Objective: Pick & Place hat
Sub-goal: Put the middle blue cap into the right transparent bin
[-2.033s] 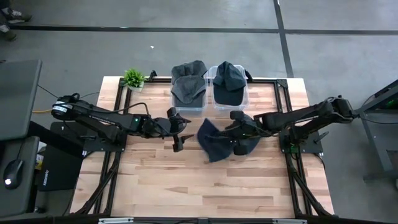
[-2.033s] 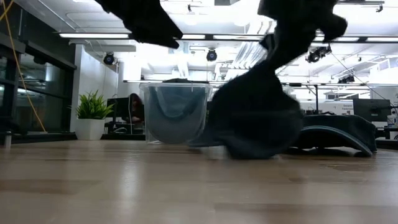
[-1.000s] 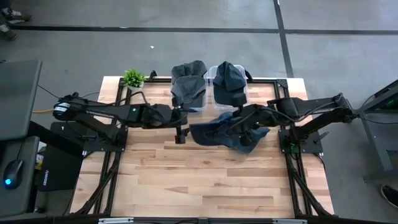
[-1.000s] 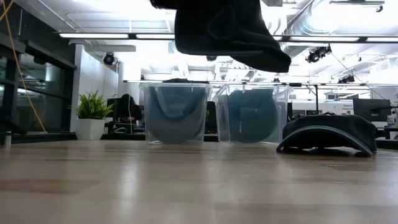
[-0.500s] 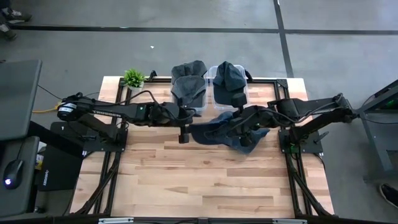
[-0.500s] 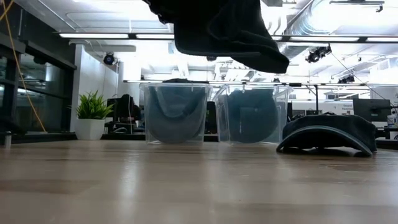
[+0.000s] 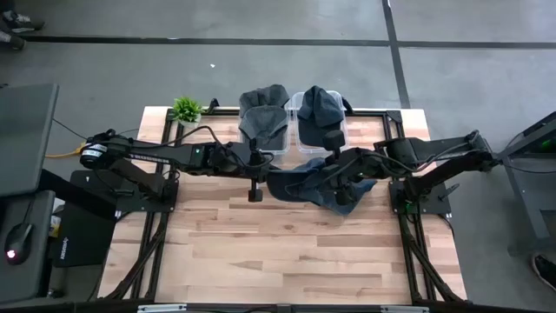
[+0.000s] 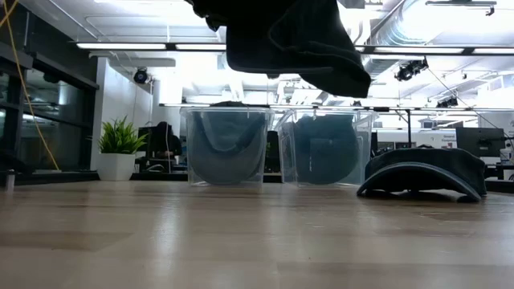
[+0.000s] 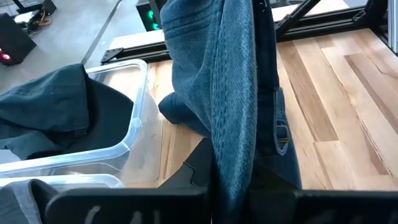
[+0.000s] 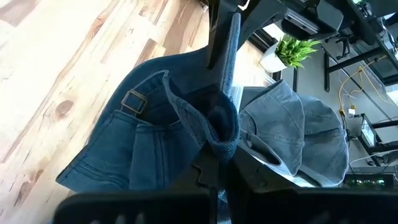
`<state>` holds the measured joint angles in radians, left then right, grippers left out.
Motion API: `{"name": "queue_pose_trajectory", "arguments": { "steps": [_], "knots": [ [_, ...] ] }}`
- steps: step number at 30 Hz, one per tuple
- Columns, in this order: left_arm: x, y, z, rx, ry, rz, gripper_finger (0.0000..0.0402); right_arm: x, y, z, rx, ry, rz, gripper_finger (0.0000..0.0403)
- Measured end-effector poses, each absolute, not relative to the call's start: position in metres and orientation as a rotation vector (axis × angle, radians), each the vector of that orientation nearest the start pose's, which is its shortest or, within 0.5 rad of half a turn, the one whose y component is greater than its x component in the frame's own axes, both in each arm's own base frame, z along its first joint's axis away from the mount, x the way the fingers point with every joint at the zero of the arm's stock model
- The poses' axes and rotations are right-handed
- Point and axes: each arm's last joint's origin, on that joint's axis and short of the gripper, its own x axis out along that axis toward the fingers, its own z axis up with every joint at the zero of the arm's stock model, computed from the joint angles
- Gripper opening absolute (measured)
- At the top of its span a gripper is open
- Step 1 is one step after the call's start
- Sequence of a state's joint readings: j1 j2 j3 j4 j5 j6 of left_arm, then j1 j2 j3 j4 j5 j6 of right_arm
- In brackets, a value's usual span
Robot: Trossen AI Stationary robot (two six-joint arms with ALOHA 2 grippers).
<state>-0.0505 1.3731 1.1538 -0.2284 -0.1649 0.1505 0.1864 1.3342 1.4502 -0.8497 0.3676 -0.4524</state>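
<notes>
A blue denim hat [image 7: 304, 184] hangs in the air between my two grippers, over the middle of the table; the low view shows the hat [image 8: 289, 36] well clear of the wood. My left gripper [image 7: 269, 177] is shut on its left end, my right gripper [image 7: 337, 181] on its right end. The strap buckle [image 10: 130, 99] shows at the hat's back. A dark cap [image 8: 422, 172] rests on the table by its rim, toward the right. My left gripper pinches the hat's stitched brim [image 9: 233, 149] between its two fingers, coming level from the table's left. The brim stands on edge in the hold, clear of the table. My right gripper pinches a bunched fold of the crown [image 10: 219, 142], near the strap, coming from the table's right. The rest of the hat sags below and toward the left gripper.
Two clear bins stand at the far edge, the left bin [image 7: 263, 143] and the right bin [image 7: 300, 139], each with hats in it. A small potted plant [image 7: 186, 109] sits at the far left corner. Bare wood lies toward the near edge.
My left gripper has moved toward the table's right, up to the hat's brim, and has shut and taken hold of it. The hat has stayed lifted in my right gripper, and has risen higher.
</notes>
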Motion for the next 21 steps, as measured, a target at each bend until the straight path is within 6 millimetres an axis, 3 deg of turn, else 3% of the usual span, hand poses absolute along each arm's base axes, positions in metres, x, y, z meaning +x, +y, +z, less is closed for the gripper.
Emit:
{"name": "queue_pose_trajectory", "arguments": {
  "steps": [13,21],
  "knots": [
    [0.3068,-0.0114,0.3253,0.197,0.459,0.076,0.0006,0.2623,0.0382,0.3849,-0.603,0.738,-0.046,0.0074],
    [0.3068,-0.0112,0.3253,0.196,0.46,0.08,0.0006,0.2609,0.0348,0.3937,-0.589,0.724,-0.153,0.0159]
  ]
}}
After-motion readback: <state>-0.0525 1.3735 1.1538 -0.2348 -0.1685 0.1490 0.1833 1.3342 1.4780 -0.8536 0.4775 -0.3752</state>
